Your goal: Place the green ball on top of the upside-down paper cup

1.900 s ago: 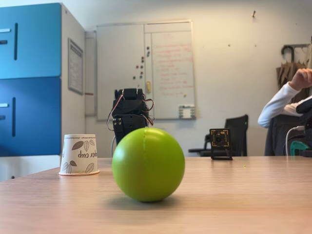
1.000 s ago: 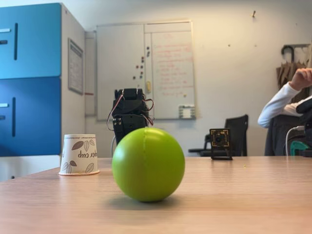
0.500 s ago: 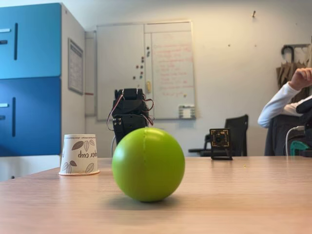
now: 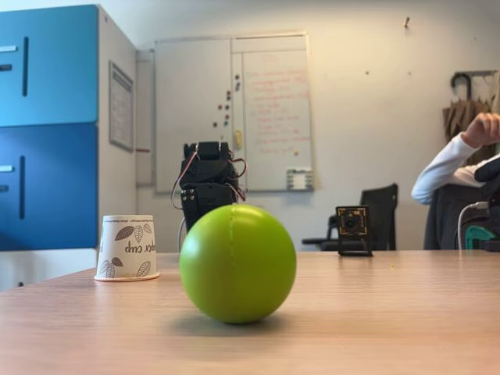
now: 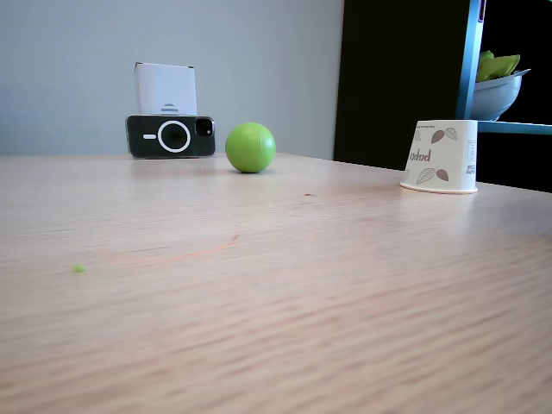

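While green ball [image 4: 237, 264] sits on tabletop [image 4: 375, 312], upside-down paper cup [image 4: 126, 248] stands apart at left; folded arm [image 4: 207, 186] behind ball, end effector state unclear.

Lime-green ball [image 4: 237, 264] rests on the table, well apart from the upside-down leaf-printed paper cup [image 4: 126, 248].

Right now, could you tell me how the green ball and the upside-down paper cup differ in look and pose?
The green ball is a plain lime sphere with a faint seam; the upside-down paper cup is white with brown leaf prints and lettering. The ball touches the table at a small spot, while the cup stands on its wide rim, tapering upward. Both rest apart on the table, untouched.
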Tool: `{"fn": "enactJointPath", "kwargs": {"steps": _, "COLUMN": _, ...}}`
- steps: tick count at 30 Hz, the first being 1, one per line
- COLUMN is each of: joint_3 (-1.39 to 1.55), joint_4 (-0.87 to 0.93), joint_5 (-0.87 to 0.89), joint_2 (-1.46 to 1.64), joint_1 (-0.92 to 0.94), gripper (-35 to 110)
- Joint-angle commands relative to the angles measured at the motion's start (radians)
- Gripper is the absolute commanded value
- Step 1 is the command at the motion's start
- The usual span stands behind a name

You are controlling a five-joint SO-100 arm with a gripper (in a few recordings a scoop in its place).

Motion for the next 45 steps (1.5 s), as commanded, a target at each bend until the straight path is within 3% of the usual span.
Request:
{"fn": "enactJointPath", "kwargs": {"steps": 1, "joint_3": -0.002, "joint_4": 0.009, "joint_5": -0.006, "joint_2": 0.003, "joint_1": 0.005, "gripper": 0}}
{"fn": "enactJointPath", "kwargs": {"steps": 37, "joint_3": -0.002, "joint_4": 0.009, "joint_5": -0.006, "joint_2": 0.003, "joint_1": -0.017, "gripper": 0}}
{"fn": "enactJointPath", "kwargs": {"steps": 45, "joint_3": -0.192, "joint_4": -0.015, "joint_5": 0.006, "joint_2": -0.238, "joint_1": -0.025, "gripper": 0}}
